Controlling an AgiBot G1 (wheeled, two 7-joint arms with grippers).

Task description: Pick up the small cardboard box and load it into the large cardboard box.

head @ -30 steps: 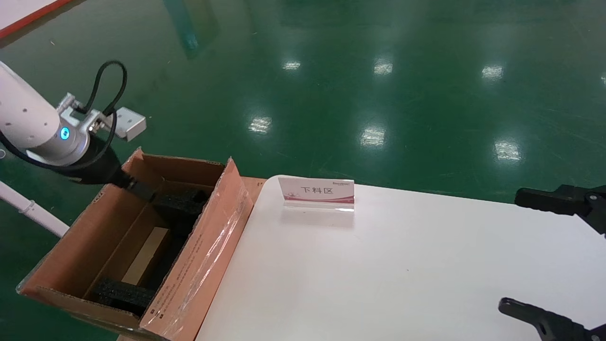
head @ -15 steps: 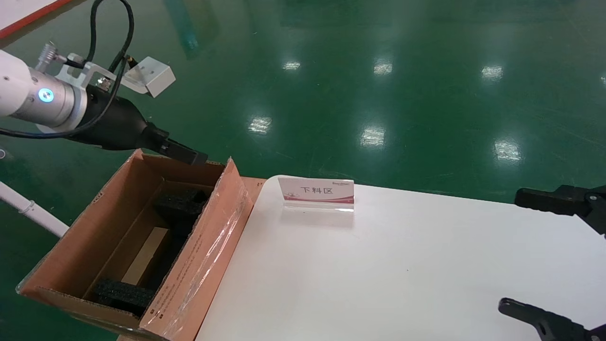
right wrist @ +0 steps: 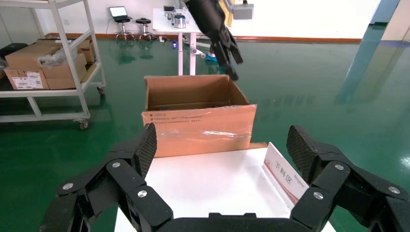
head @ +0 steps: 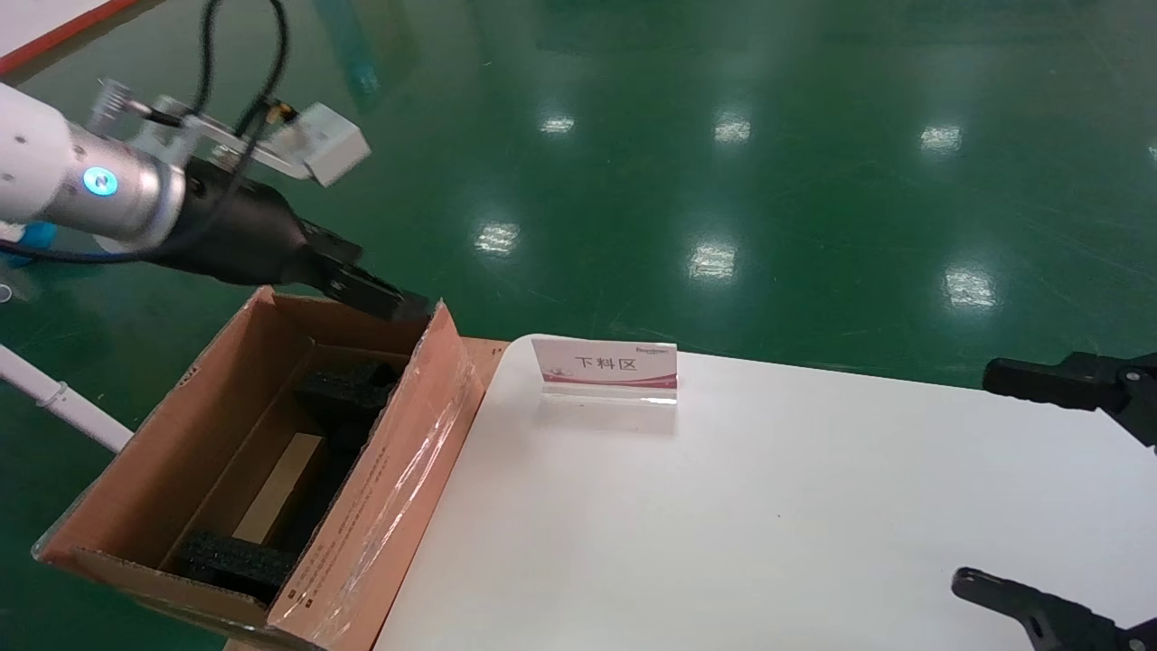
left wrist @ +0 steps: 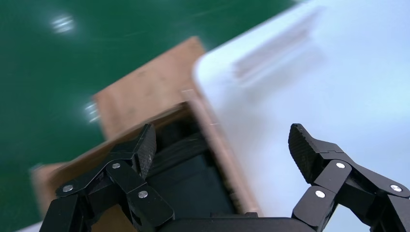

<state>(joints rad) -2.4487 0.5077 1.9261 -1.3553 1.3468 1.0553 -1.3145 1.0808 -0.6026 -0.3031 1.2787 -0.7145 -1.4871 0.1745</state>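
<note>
Left gripper (head: 398,303) hangs with its fingers spread and nothing between them, just above the far rim of the large cardboard box (head: 380,506), which stands off the table's (head: 768,506) left edge. From that gripper the carton's cavity lies toward 7 o'clock in my head view, its long axis running 1 to 7. I see a pale brown face low between the black foam blocks (head: 348,389); I judge it may be the small cardboard box, though I cannot confirm it. My right gripper (right wrist: 220,147) waits wide open over the table's right side, well apart, so the left arm is nearer.
</note>
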